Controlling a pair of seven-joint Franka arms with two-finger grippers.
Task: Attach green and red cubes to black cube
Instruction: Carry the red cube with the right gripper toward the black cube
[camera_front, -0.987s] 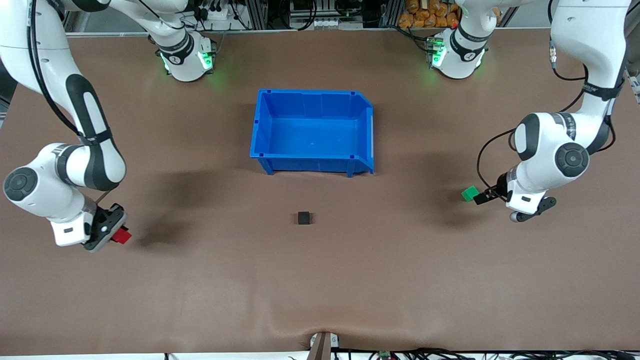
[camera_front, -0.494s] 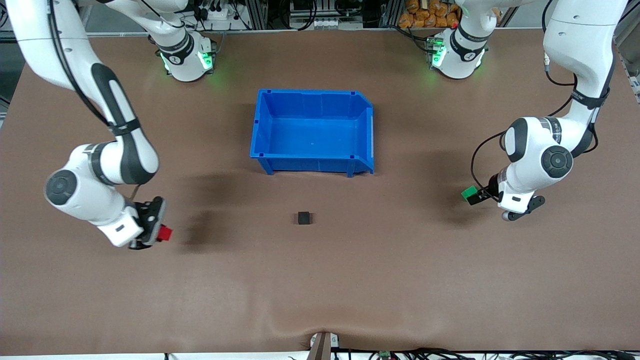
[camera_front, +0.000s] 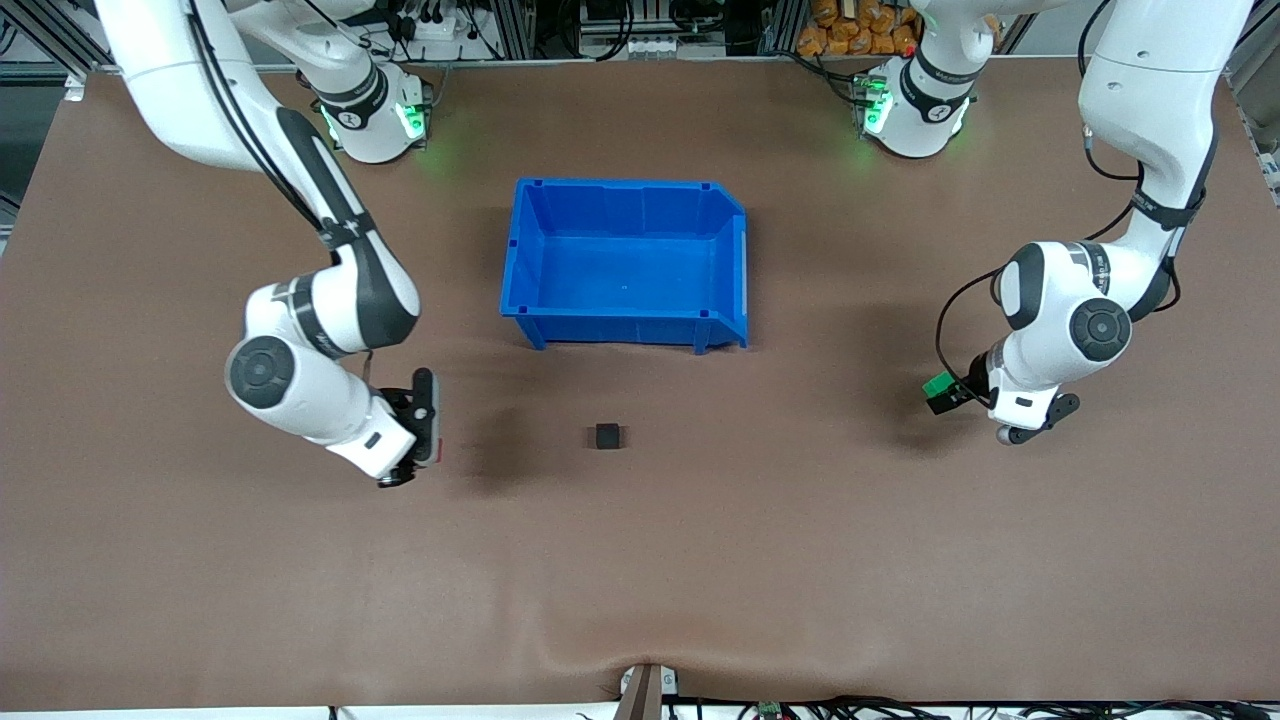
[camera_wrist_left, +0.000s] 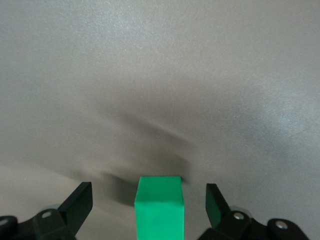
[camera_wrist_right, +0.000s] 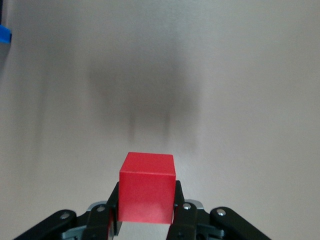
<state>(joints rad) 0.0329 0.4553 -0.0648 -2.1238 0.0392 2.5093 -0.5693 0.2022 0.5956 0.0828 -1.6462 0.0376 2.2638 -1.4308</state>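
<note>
Bench (camera_front: 700, 580): brown, wide; my two bases stand along its edge farthest from the front camera.
Blue bin (camera_front: 620, 184): open-topped, mid-bench, between my two bases and nearer the front camera than they are. Nothing shows inside it.
Right arm: reaches out and bends down toward the middle of the bench.
Right end effector (camera_front: 425, 425): low over the bench, toward the right arm's end from the black cube, pointing down. Fingers (camera_wrist_right: 107, 215) clenched on the red cube.
Left arm: folded down near the left arm's end of the bench.
Left end effector (camera_front: 950, 392): low over the bench, well apart from the black cube. Released; fingers (camera_wrist_left: 80, 200) stand wide.
Black cube (camera_front: 607, 435): alone on the bench, nearer the front camera than the bin, apart from both coloured cubes.
Red cube (camera_wrist_right: 147, 187): pinched between my right fingers, sticking out past their tips. From the front only a red sliver shows.
Green cube (camera_wrist_left: 159, 205): between my left fingers with a gap on each side, touching neither. It rests on the bench.
</note>
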